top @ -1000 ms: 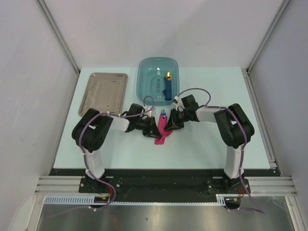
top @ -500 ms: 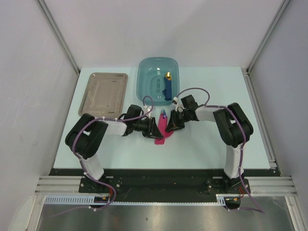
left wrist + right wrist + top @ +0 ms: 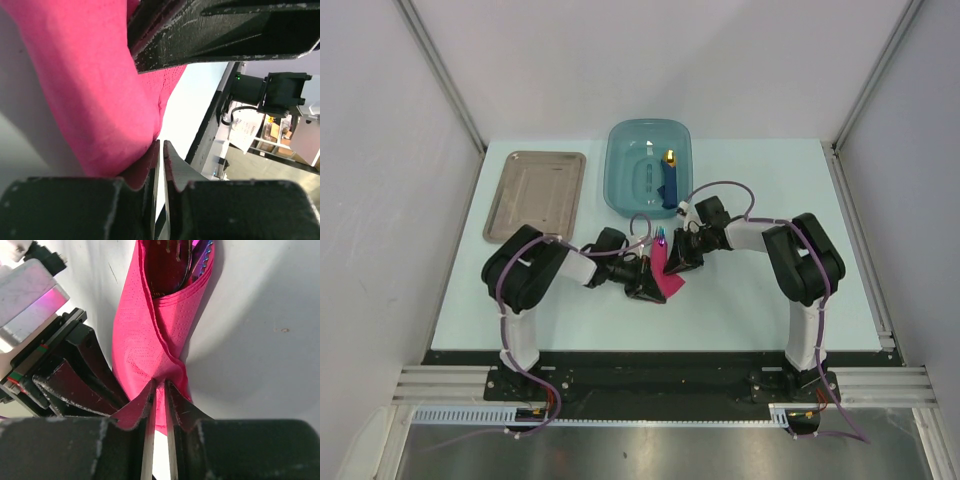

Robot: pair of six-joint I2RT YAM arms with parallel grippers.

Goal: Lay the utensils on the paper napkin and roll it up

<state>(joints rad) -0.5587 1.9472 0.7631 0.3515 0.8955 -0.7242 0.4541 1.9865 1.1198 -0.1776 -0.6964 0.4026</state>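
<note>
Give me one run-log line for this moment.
stage: roll-up | bright pink paper napkin: wrapped around purplish metal utensils | left claw: shut on napkin edge | right claw: shut on napkin fold

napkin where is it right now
In the top view the napkin sits mid-table, pinched between the left gripper and right gripper, just below the teal tub.

We see a left arm (image 3: 525, 280) and a right arm (image 3: 807, 265) built of bulky black joints and white links. Thin purple cables (image 3: 720, 186) loop along both. Our close views show black fingers (image 3: 210, 450), scuffed and speckled.
</note>
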